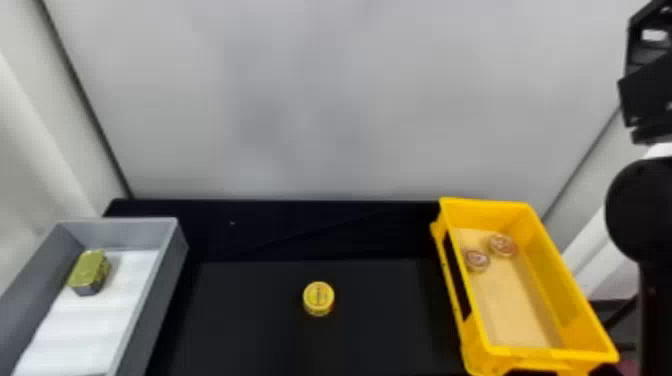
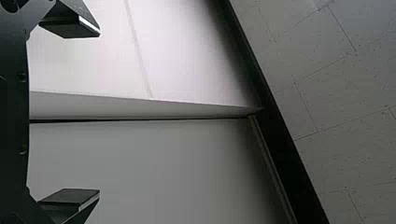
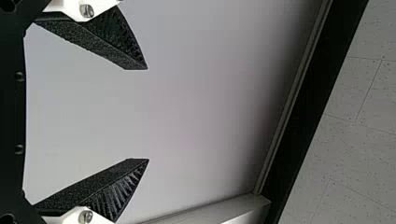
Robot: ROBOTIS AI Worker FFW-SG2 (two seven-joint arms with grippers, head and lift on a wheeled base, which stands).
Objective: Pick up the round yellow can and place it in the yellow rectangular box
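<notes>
Can point(image 1: 318, 296) sits on the black table point(image 1: 250, 320), in the middle, between the gray bin point(image 1: 167, 295) and the yellow box point(image 1: 575, 300). It is not in the box, so the job now is to go and get it.

I think it is light, or just a bit heavy if it is full. It looks hard, like metal, so a good squeeze should not hurt it much. The round side may be slick, and it could roll out or spin if only the tips pinch it. The best hold is low on its side, one finger on each side, right across the middle. It is short, so the fingers must go down close to the table but not bump it.

The can is small, round and yellow. It stands flat with its top up. The top has dark marks in the middle, and the side has some dark bits too.

The right gripper point(image 3: 148, 114) has its fingers wide apart with nothing in between. The left gripper point(image 2: 99, 112) is spread wide too, and holds nothing. The right one may be the best pick, as the box is on that side.
</notes>
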